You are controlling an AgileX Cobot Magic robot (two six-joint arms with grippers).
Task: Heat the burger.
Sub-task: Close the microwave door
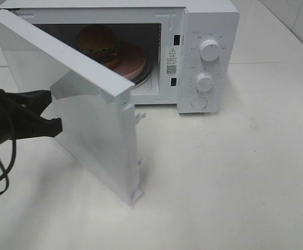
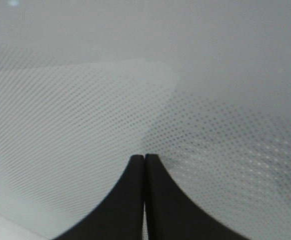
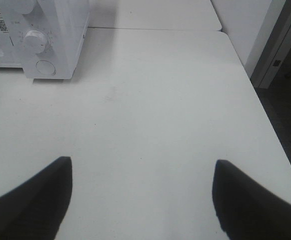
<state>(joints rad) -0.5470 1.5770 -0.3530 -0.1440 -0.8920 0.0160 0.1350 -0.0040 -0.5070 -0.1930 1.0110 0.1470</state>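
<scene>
The white microwave [image 1: 207, 26] stands on the white tabletop [image 1: 235, 182] with its door [image 1: 97, 140] swung wide, hinged on the left side of the box. Inside the cavity, the burger [image 1: 97, 41] sits on a pink round plate [image 1: 133, 65], and the plate rests on the round turntable [image 1: 147, 78]. The burger has a glossy golden-brown bun over green lettuce and a dark patty; it lies toward the left rear of the cavity, partly hidden by the door's top edge.

The door is a flat white panel with a fine dotted mesh across its window. The control panel on the right carries 2 round white knobs [image 1: 210, 50], 1 above the other, and 1 round flat button [image 1: 199, 103] below them.

The left claw [image 2: 144, 157] is black with curved fingers pressed together, their tips right at the outer face of the door. A black cable [image 1: 0, 172] hangs in a loop from that arm.

The right claw [image 3: 143, 162] is spread wide and grips nothing, hovering over bare, smooth tabletop well apart from the microwave.
</scene>
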